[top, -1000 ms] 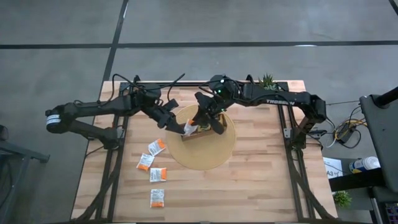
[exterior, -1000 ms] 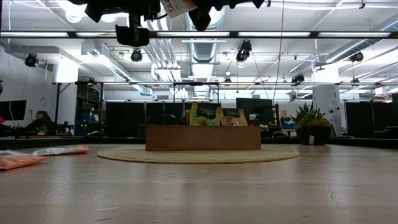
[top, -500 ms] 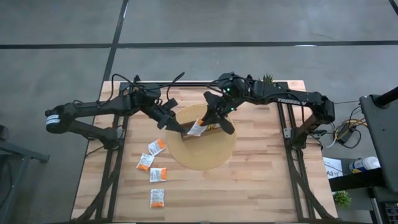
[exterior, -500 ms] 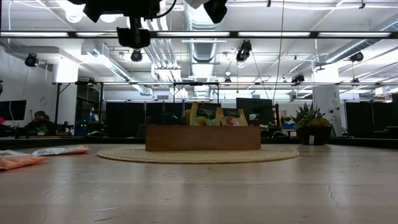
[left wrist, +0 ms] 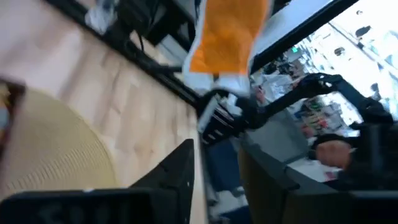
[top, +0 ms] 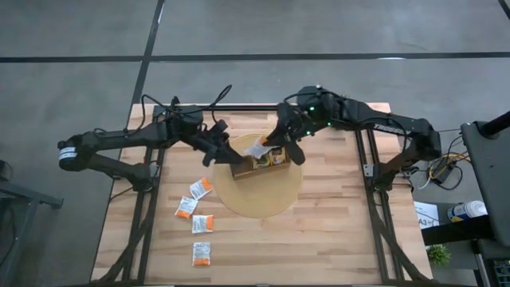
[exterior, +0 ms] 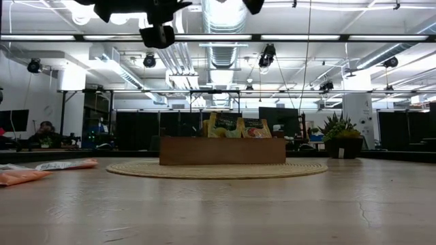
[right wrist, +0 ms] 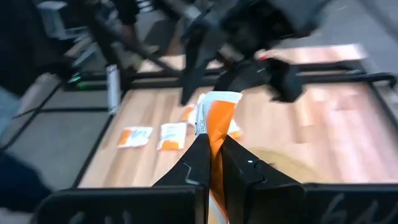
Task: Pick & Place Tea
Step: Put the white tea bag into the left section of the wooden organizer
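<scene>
The right gripper (top: 272, 147) is hanging above the wooden tray (top: 260, 166), its jaws clamped on a white-and-orange tea sachet (top: 258, 148); the right wrist view is showing the packet (right wrist: 214, 124) pinched between the dark fingers (right wrist: 200, 163). The left gripper (top: 215, 146) is sitting just beside it, over the near-left rim of the round woven mat (top: 263, 195); its jaws are partly open, and I cannot tell whether they are moving. Four more sachets (top: 199, 219) are lying loose on the bare butcher-block table (top: 335, 231), well apart from the tray, with plenty of open board toward the front and right edges. A small potted plant (top: 343, 104) is standing at the back edge. From table height, only the low view is showing the packets (exterior: 235, 126) standing upright inside the tray (exterior: 222, 151), with an office room of monitors and ceiling ducts behind.
</scene>
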You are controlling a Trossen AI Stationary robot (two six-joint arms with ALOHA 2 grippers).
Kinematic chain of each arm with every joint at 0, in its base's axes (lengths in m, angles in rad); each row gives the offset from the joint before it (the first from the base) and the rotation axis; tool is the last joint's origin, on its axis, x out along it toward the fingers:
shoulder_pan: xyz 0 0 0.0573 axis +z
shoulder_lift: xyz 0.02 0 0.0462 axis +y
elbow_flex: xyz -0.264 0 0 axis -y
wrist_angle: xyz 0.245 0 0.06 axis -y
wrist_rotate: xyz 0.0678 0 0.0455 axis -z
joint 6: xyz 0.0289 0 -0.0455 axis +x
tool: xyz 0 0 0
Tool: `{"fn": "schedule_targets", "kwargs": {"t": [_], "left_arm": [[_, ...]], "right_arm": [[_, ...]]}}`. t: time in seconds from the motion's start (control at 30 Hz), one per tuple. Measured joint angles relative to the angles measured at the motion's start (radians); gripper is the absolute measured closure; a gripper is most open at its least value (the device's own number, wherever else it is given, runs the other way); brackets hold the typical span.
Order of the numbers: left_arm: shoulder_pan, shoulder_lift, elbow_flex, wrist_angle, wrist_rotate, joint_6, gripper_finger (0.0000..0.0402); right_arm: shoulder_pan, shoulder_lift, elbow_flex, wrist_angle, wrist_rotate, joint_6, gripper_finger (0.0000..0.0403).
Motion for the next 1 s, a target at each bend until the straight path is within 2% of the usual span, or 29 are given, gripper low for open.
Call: {"fn": "schedule_targets", "kwargs": {"t": [0.13,0.23,0.37,0.53,1.0], "left_arm": [[0.0,0.0,0.005,0.031,-0.106,0.109,0.0276],[0.0,0.0,0.017,0.078,-0.257,0.196,0.0276],[0.0,0.0,0.034,0.15,-0.4,0.3,0.0276],[0.0,0.0,0.053,0.228,-0.406,0.344,0.0276],[0.0,0.002,0.062,0.292,-0.442,0.351,0.0276]], "right_arm": [[0.0,-0.041,0.0,0.015,0.126,0.032,0.0385],[0.002,-0.073,0.0,0.056,0.233,0.072,0.0385],[0.0,-0.095,0.001,0.119,0.284,0.11,0.0385],[0.001,-0.095,0.0,0.149,0.284,0.119,0.0385],[0.001,-0.089,-0.001,0.173,0.284,0.134,0.0385]]}}
